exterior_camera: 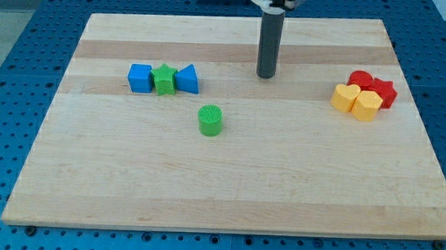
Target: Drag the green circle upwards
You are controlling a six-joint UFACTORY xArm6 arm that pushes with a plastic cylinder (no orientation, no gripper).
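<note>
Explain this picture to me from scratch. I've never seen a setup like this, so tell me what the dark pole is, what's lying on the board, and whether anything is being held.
There is only one picture, taken from a camera looking down at an angle on a wooden board.

The dark pole is the end of a robot arm. It has no hand, so it holds nothing; it can only push things with its lower end, my tip, which rests near the view's top, touching no block.

The blocks are small coloured shapes. At the view's left sit a blue cube, a green star and a blue triangle in a row. Below them, alone, stands the green circle, the piece to be pushed upwards. At the view's right cluster two red blocks and two yellow blocks.
</note>
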